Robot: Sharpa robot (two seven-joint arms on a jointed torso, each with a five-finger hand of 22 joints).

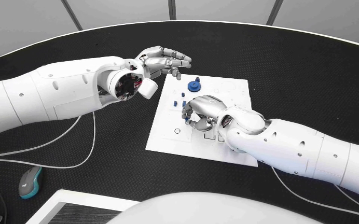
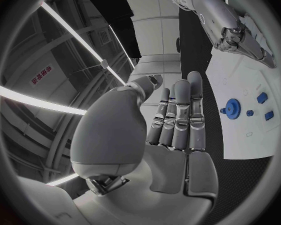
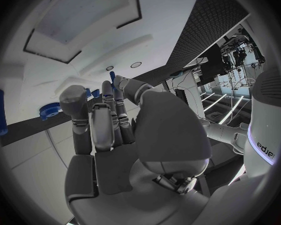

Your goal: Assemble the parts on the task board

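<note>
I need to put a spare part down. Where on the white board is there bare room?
The task board is bare at its far right corner, beyond the blue gear, and along its near left edge. The middle is crowded: the right hand hovers there beside small blue pegs. The left hand hangs by the far left corner.

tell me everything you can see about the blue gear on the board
The blue gear is a small round toothed wheel, plastic by its look, with a raised hub or knob at its centre. It stands flat on the white board near its far edge. The left wrist view shows its teeth and hub. Nothing touches it: the left hand hovers nearby to one side, and the right hand is lower on the board.
</note>
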